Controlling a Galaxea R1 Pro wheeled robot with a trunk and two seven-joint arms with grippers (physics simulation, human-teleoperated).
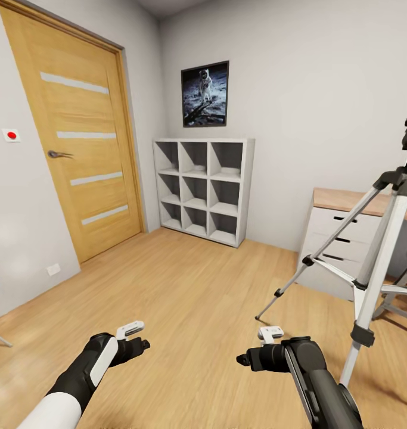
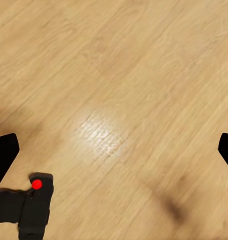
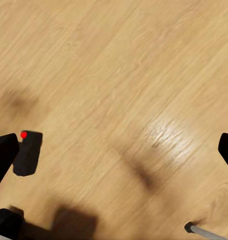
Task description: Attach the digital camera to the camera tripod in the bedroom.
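The small black boxy digital camera with the round red button (image 2: pixel 36 205) lies on the light wood plank floor (image 1: pixel 197 298), not on any worktop, and it shows beneath both wrists. In the left wrist view it sits close to one dark fingertip of the left claw (image 1: pixel 133 336); in the right wrist view the same camera (image 3: pixel 27 152) lies just off one fingertip of the right claw (image 1: pixel 257 351). From these pictures it seems to rest between the two arms, low and in front of the robot (the head view itself does not reveal it, so its exact spot on the planks is a judgement).

Both claws hang over the floor with their fingers spread wide apart, and neither grips anything. The camera's long axis runs roughly along the direction in which each wrist camera looks down its fingers, with the red button at the far end. Which arm is nearer is hard to tell; in each wrist view the camera lies off to one side of the gap, so either claw would need to shift sideways and drop before closing.

The tall camera tripod with silver-grey legs and black joints (image 1: pixel 376 262) stands at the robot's right, before a wood-topped white desk (image 1: pixel 346 226), so a right-arm pickup would probably shorten the carry to its black head. One tripod foot (image 3: pixel 190 228) appears near the right claw.
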